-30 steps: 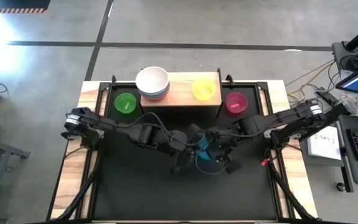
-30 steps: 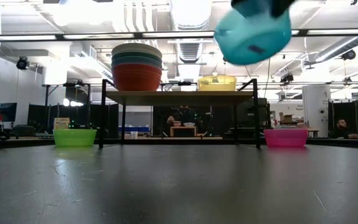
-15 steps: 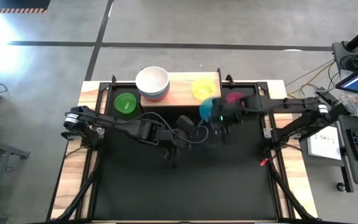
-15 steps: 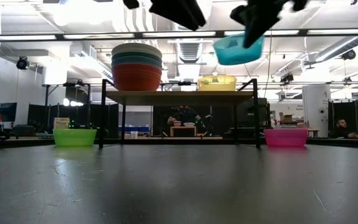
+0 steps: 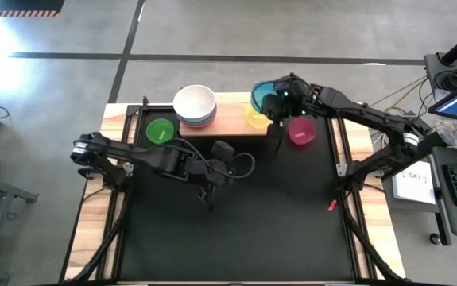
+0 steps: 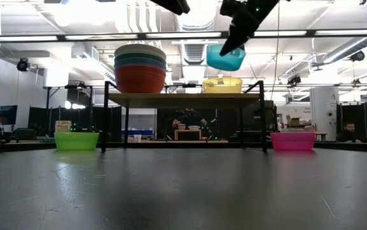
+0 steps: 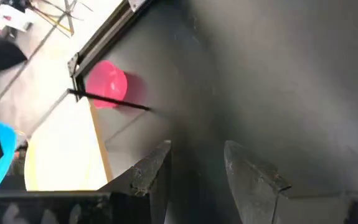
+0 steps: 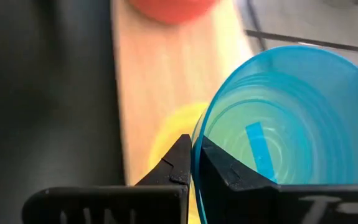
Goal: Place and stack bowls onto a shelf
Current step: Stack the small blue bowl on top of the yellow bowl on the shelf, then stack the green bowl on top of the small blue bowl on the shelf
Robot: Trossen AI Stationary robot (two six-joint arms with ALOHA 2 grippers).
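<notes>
The right pincer (image 8: 192, 163) is clamped on the rim of the blue bowl (image 5: 265, 94), holding it in the air above the yellow bowl (image 6: 222, 85) on the shelf (image 5: 228, 119); the left pincer (image 7: 194, 168) hangs open and empty over the worktop (image 5: 236, 230)

Bright room, long ceiling lights (image 6: 189, 35) glowing white in the low view, soft shine on the dark table (image 6: 183, 191), left wrist view fuzzy and smeared, pink bowl (image 7: 107, 84) blurry, right wrist view soft
</notes>
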